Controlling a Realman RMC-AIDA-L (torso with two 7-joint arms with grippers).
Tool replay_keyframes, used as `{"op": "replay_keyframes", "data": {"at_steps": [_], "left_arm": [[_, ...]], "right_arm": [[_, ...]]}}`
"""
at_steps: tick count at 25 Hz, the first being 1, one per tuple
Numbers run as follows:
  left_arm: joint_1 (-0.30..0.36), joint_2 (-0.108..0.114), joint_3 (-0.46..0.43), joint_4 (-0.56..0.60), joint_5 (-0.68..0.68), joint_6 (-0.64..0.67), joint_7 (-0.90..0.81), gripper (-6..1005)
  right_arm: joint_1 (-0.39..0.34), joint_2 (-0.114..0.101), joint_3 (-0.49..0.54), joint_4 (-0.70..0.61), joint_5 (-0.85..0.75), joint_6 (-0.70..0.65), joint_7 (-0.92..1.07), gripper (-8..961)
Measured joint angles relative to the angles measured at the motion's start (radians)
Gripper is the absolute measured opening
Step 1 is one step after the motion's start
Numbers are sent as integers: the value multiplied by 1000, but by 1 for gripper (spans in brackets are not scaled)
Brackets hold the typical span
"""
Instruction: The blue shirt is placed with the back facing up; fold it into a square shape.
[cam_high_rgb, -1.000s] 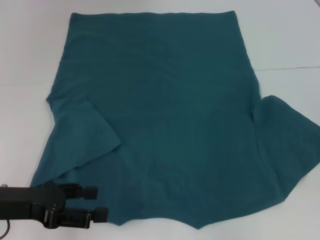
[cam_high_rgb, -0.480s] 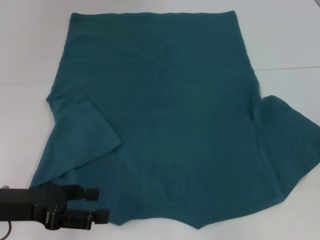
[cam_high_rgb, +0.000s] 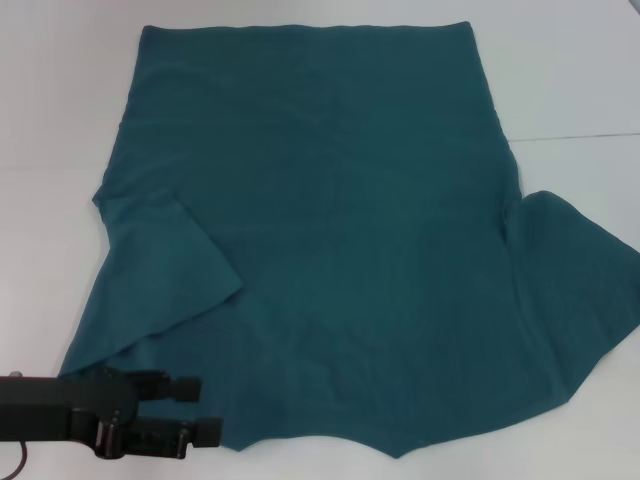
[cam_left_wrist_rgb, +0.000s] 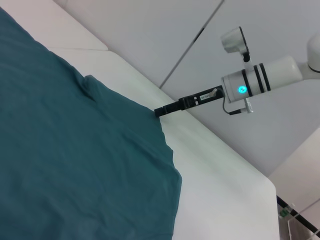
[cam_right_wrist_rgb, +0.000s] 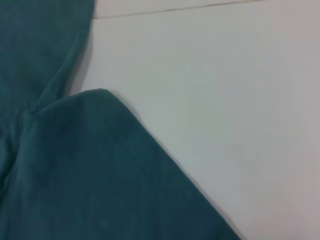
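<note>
Barely anything has moved vs the earlier head frames: left gripper (cam_high_rgb: 198, 409) has stayed practically still, nothing else shifted. It sits at the near-left corner of the white table (cam_high_rgb: 50, 230), just beside the near shoulder edge of the blue shirt (cam_high_rgb: 330, 220), w/ its two black fingertips (cam_high_rgb: 183, 386) spread apart, nothing between them. Looks like it's holding still at the near-left shoulder/corner area, but no grab yet, so prob just waiting. Shirt lies flat, plain back up, body spread across the table middle; near edge shows the neckline dip, so collar end is toward the robot and the straight hem is far. Left sleeve (cam_high_rgb: 165, 275) is already flapped inward over the body; right sleeve (cam_high_rgb: 575, 290) lies spread outward on the table. Right gripper (cam_left_wrist_rgb: 167, 109) isn't in head view; seen from the left wrist cam it reaches in at the shirt's far-side edge, right at the cloth — can't tell if its fingers are apart or pinching. Right wrist cam shows only that sleeve and bare table. Fold barely begun, I'd say: one sleeve in, body not folded.
</note>
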Motion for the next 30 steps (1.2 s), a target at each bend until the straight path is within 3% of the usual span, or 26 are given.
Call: {"op": "replay_keyframes", "data": {"at_steps": [25, 28, 30], "left_arm": [[-5, 0, 6, -8, 0, -12, -4, 890], [-5, 0, 6, -8, 0, -12, -4, 891], [-5, 0, 6, -8, 0, -12, -4, 891]], "right_arm": [[15, -2, -24, 69, 0, 85, -10, 638], [20, 3, -35, 71, 2, 93, -16, 417], [26, 4, -36, 72, 3, 99, -17, 332]]}}
